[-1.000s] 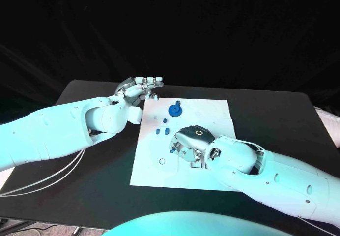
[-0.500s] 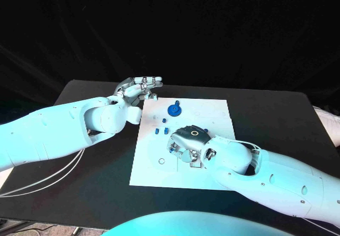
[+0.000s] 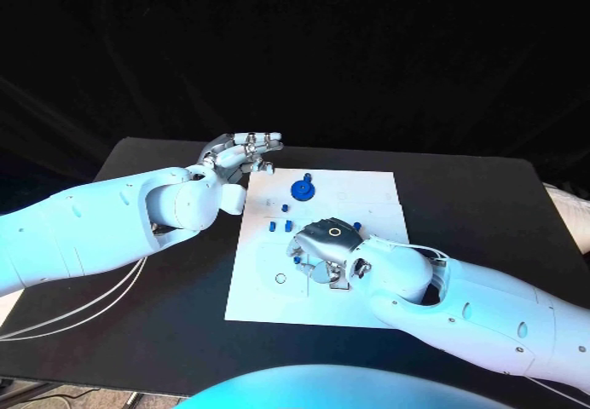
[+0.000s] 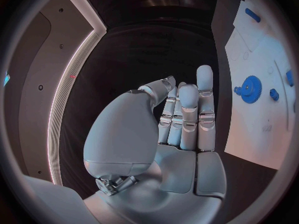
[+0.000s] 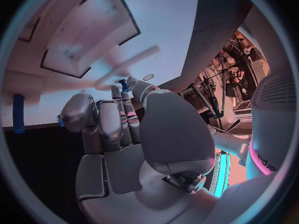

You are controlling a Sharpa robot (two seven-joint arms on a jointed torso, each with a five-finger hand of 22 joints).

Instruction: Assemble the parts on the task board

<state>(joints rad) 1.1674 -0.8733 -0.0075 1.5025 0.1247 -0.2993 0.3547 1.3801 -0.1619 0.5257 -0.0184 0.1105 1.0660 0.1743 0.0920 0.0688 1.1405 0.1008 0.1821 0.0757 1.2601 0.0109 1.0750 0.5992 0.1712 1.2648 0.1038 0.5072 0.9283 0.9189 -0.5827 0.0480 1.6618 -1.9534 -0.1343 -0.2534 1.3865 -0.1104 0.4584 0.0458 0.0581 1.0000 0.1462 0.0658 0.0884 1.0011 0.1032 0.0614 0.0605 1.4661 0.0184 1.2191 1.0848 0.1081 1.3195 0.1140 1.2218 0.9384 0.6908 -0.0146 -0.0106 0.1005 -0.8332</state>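
Light: cool wash from above on both arms and the board (image 3: 356, 192); far background black.
Shadow: dark under the right hand (image 3: 330, 247) on the board.
Glare: bright strip beside the left hand (image 4: 168, 134).
Blur: smeared streak on the board, right wrist view.
Distortion: fisheye bends edges; dark rims.

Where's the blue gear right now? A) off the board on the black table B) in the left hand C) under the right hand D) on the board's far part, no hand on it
D: the blue gear sits on the white task board, apart from the left hand and the right hand.
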